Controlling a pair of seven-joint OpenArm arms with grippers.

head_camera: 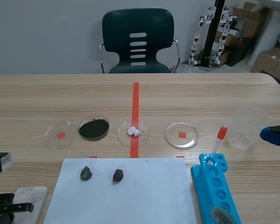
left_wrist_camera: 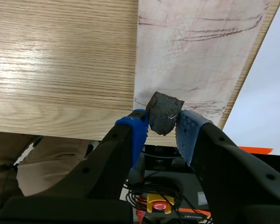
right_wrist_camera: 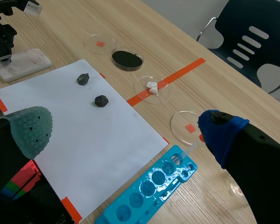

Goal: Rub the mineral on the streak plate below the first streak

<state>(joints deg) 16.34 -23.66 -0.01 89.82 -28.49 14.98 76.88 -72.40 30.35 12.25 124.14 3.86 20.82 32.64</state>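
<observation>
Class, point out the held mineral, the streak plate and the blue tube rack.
mineral (left_wrist_camera: 164, 113), left wrist view, its dark front face.
streak plate (left_wrist_camera: 191, 58), left wrist view, its white surface.
tube rack (head_camera: 201, 185), scene view, solid blue edge.

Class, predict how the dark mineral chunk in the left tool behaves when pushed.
The mineral chunk looks rocky, so probably stiff and fairly heavy. Its rough, angular faces should resist slipping, though it juts beyond the left tool and might pivot.

four petri dishes (head_camera: 59, 134), three dark minerals (head_camera: 86, 173), one streak plate (left_wrist_camera: 196, 60).
</observation>
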